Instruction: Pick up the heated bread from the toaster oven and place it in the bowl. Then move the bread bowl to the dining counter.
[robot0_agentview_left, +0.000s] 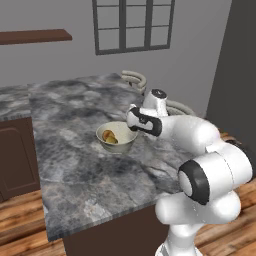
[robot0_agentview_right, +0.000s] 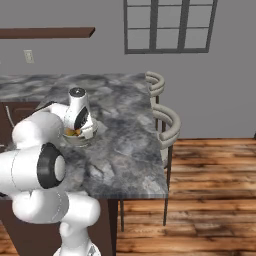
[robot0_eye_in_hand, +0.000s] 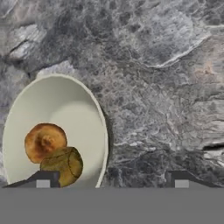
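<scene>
Grey walls (robot0_agentview_right: 75, 60) are enclosing the room, with a dark-framed paned window (robot0_agentview_right: 167, 25) sitting high on the far one. A brown wall shelf (robot0_agentview_right: 47, 32) is running beside it. Warm wooden plank flooring (robot0_agentview_right: 210, 200) is spreading below, and two pale curved-back stools (robot0_agentview_right: 167, 122) are standing along the marble island.

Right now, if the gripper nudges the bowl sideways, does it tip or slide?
Probably slides: the bowl sits flat on smooth marble counter. It looks thin-walled and light, so a push high on the rim could tilt it. The two bread pieces lie loose inside and would likely shift.
</scene>
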